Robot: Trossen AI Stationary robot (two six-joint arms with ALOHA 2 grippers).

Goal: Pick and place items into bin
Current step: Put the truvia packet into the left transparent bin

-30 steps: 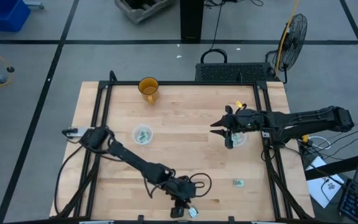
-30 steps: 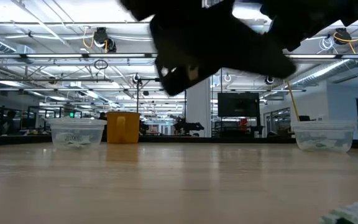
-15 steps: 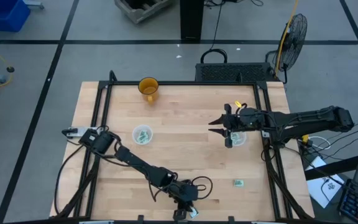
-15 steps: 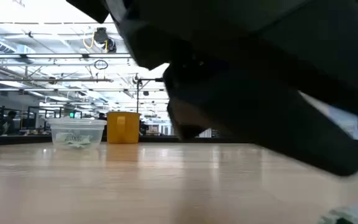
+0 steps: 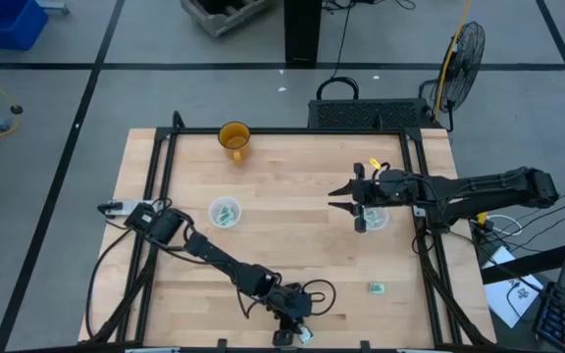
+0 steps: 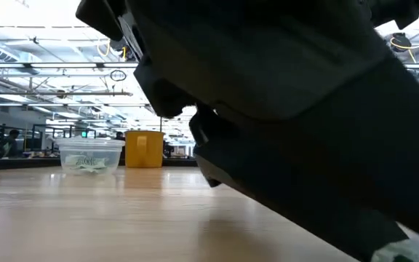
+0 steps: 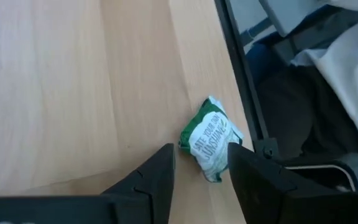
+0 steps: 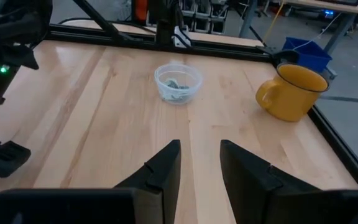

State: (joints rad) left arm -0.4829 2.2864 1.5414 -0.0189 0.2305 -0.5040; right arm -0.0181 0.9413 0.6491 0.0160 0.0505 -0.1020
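Note:
A green-and-white wrapped item (image 7: 209, 140) lies flat at the table's near edge (image 5: 306, 335). My left gripper (image 7: 199, 160) is low over it, open, with one finger on each side of the wrapper. I cannot tell whether either finger touches it. A second item (image 5: 376, 287) lies flat near the right rail. A clear left bin (image 5: 226, 212) holds several items. My right gripper (image 5: 349, 202) hangs open and empty beside the clear right bin (image 5: 377, 221).
An orange mug (image 5: 233, 138) stands near the far edge. A black rail (image 7: 241, 81) runs along the table edge right in front of the near item. My left arm (image 6: 282, 109) fills most of the low view. Bare wood lies between the two bins.
My left arm has come down toward the near edge and the item there. It now fills the low view and hides the right bin. The item has not moved.

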